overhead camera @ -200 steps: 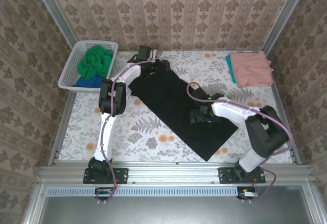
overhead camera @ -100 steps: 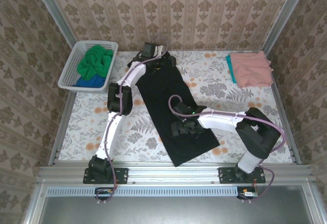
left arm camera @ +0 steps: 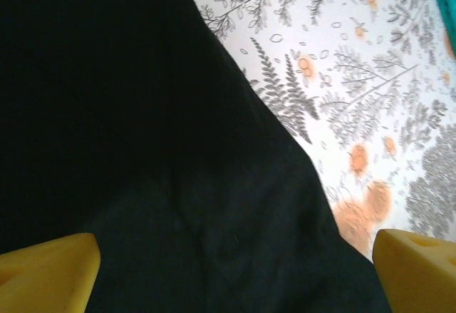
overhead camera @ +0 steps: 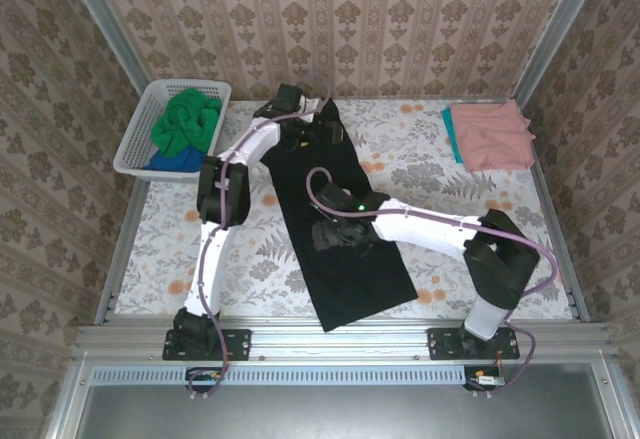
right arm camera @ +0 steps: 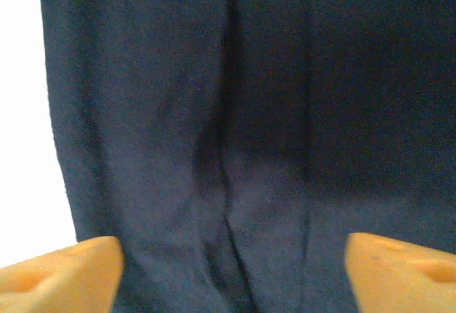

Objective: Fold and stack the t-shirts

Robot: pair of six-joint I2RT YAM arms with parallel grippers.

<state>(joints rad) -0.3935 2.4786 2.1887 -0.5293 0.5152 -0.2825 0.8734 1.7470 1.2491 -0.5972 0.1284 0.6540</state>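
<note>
The black t-shirt lies as a long narrow strip down the middle of the table, from the far edge to near the front. My left gripper sits low over its far end; in the left wrist view its yellow fingers stand wide apart over the black cloth, open. My right gripper hovers over the strip's middle, close to its left edge. The right wrist view has the two fingers spread over the dark cloth with a lengthwise crease between them, gripping nothing.
A white lattice basket at the far left holds a green tee on top of a blue one. A folded salmon pink tee lies on a teal one at the far right. Metal rails edge the flowered table.
The black strip has swung from a diagonal to nearly lengthwise. My right gripper slid left across it to its middle and its jaws narrowed a little. My left gripper shifted slightly right.
</note>
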